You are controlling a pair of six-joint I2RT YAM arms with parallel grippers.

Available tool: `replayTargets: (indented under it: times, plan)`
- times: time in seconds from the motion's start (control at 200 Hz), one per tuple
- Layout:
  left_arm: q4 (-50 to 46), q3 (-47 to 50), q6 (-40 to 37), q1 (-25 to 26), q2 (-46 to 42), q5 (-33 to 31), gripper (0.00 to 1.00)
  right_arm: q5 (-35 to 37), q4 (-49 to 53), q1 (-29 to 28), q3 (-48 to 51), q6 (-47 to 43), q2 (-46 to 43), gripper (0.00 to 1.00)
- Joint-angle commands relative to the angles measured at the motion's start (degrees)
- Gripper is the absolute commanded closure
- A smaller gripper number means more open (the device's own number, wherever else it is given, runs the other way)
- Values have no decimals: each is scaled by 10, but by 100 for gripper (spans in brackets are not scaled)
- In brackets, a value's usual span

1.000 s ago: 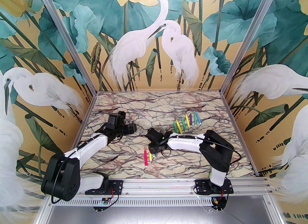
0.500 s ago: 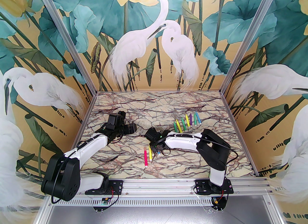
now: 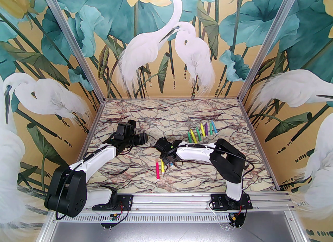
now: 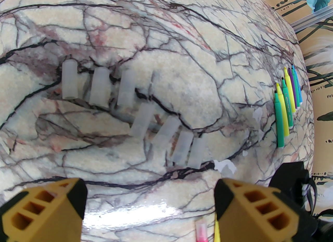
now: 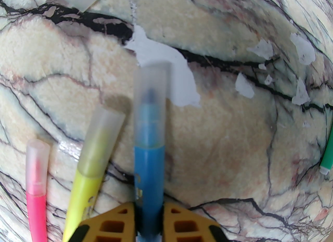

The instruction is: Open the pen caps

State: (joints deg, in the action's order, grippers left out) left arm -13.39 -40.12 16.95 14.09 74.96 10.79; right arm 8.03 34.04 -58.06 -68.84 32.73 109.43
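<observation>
The right gripper (image 5: 149, 211) is clenched on the barrel of a blue plastic marker pen (image 5: 149, 165). Its yellow fingers (image 5: 131, 221) press against both sides of the barrel, and the pen points straight away from the wrist over the marble-patterned table (image 5: 234, 144). The translucent whitish cap (image 5: 151, 97) sits on this pen's tip, with the dark nib showing dimly through it. Whether the pen touches the table I cannot tell. Just to its left lie a yellow marker pen (image 5: 83, 196) and a pink marker pen (image 5: 36, 209), each flat on the table with a frosted cap over its tip. Seen from above, this pair lies near the middle of the table's near half, with the right arm's wrist directly beside it. White chipped patches (image 5: 161, 61) mark the table surface beyond the blue pen's cap. The left gripper (image 4: 151, 199) is released, its yellow fingers (image 4: 52, 209) spread wide and nothing between them. It is low over the table, left of centre. Ahead of it, seven loose pen caps (image 4: 142, 120) lie on their sides in a ragged row, well apart from any pen. Further to the right lies a row of uncapped marker pens (image 4: 286, 100) in green, yellow, purple and blue, side by side with their tips pointing away.
</observation>
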Motion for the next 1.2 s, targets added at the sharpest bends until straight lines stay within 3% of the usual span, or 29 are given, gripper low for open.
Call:
replayTargets:
  times: [0.0, 0.21, 0.575, 0.85, 1.19]
  plan:
    - [14, 0, 4, -5, -8, 24, 14, -5, -27, 7, 22, -15, 1, 90]
    - [18, -21, 4, -5, 9, 60, 15, -46, -83, 45, 68, -32, -62, 95]
    - [124, -15, 45, 12, 54, 245, 19, -88, -167, 118, 171, -58, -202, 96]
    - [172, -50, 68, 70, 97, 302, 20, -105, -199, 137, 214, -86, -273, 96]
    - [249, -84, 123, 126, 157, 320, 24, -111, -230, 137, 254, -107, -356, 95]
